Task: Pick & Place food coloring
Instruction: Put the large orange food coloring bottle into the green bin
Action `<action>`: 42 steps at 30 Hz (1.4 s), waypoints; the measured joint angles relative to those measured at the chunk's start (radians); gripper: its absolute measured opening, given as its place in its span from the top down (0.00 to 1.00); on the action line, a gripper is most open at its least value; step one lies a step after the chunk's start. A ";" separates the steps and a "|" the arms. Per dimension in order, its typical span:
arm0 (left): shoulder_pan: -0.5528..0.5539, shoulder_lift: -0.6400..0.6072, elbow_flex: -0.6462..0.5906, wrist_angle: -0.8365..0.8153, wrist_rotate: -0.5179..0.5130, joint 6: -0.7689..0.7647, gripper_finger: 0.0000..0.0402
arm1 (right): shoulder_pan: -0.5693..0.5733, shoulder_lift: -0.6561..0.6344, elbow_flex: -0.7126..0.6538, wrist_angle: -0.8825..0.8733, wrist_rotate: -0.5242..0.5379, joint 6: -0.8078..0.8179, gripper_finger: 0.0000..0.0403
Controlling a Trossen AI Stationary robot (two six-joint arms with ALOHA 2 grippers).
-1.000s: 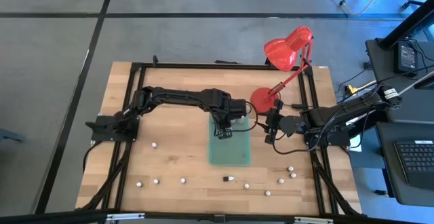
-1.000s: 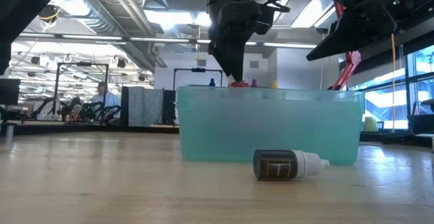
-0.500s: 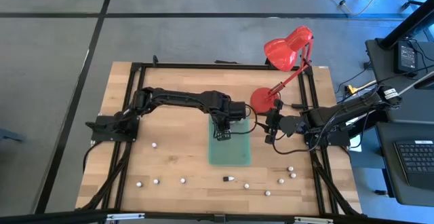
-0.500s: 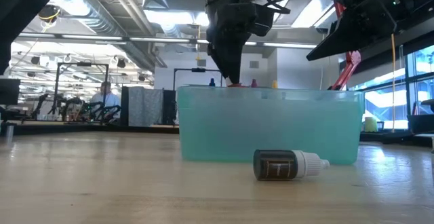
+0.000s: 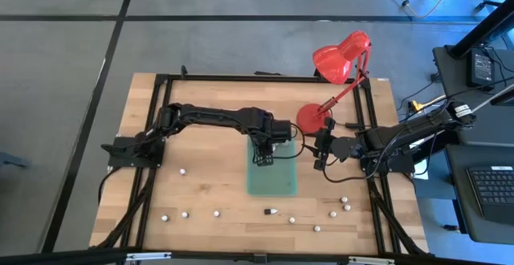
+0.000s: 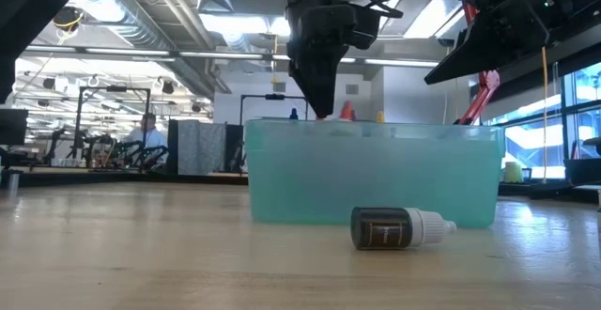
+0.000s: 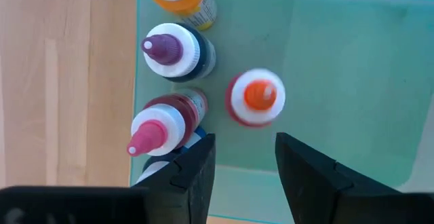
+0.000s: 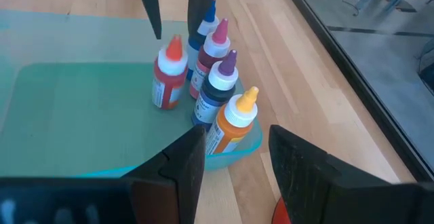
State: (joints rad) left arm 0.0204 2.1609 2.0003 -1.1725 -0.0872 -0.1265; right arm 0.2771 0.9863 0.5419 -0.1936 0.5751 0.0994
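Observation:
Several small food coloring bottles stand on their bases along the far end of a teal see-through tray (image 5: 277, 186): an orange one (image 8: 232, 125), a dark one with a purple tip (image 7: 178, 51), a pink-tipped one (image 7: 163, 125), and a red one with an orange tip (image 7: 255, 98) a little apart. My left gripper (image 7: 244, 159) is open and empty just above the red bottle. A dark bottle (image 6: 399, 227) lies on its side on the table in front of the tray. My right gripper (image 8: 234, 156) is open, to the tray's right.
A red desk lamp (image 5: 341, 56) stands with its base (image 5: 313, 119) beyond the tray's far right corner, close to both grippers. Small whitish beads (image 5: 183, 171) lie scattered along the near part of the table. A person shows far off in the room (image 6: 147, 130).
In the low view the red bottle's orange tip, which showed right under my left gripper's fingertips, now stands clear beside them on their right. The bottle stays in the tray.

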 joint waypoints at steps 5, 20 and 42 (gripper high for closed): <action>0.000 0.000 0.000 -0.002 0.001 0.000 0.63 | 0.000 0.000 0.000 -0.007 0.000 0.000 0.59; -0.051 -0.040 0.021 -0.164 0.008 0.104 0.62 | 0.000 0.000 0.000 -0.015 0.000 0.001 0.59; -0.118 -0.026 -0.218 0.171 -0.058 0.114 0.62 | 0.000 0.000 0.000 -0.021 0.000 0.004 0.59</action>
State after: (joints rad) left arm -0.0975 2.1349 1.7828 -1.0013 -0.1448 -0.0124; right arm 0.2770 0.9863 0.5419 -0.2150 0.5749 0.1038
